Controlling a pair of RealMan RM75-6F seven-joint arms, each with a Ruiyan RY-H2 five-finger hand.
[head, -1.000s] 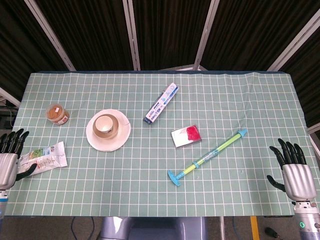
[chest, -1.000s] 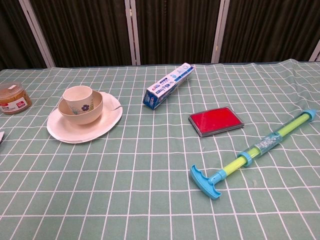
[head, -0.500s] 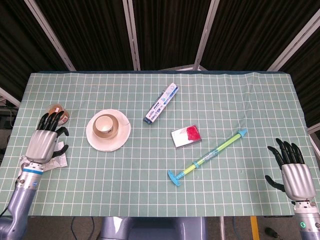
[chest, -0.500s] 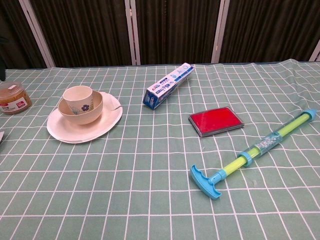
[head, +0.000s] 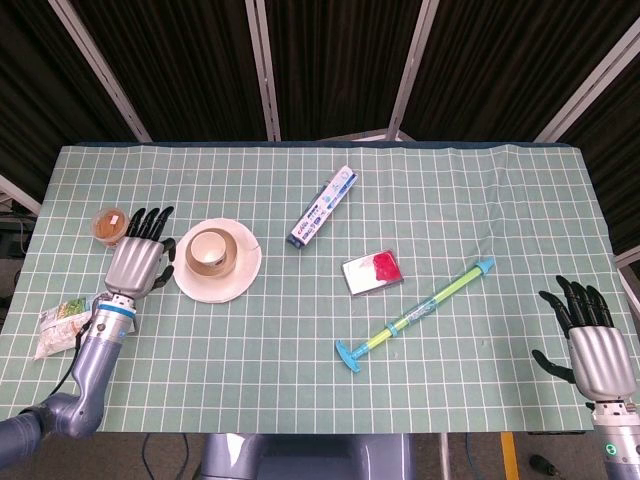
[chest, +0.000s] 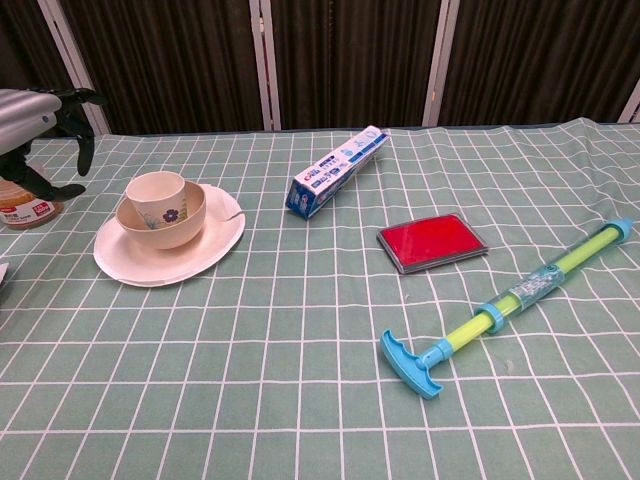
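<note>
The left hand (head: 137, 262), fingers spread and holding nothing, hovers at the frame's left between the jar (head: 109, 224) and the plate (head: 243, 272) with its stacked cup (head: 208, 248); seemingly the reach, so closing on something comes next

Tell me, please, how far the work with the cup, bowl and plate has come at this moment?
Done: nothing shows as moved; the cup sits in the bowl on the plate. In hand: the left hand hovers open beside the plate, between it and the brown jar, holding nothing. Left: any grasp. The right hand is open at the table's near right edge.
</note>
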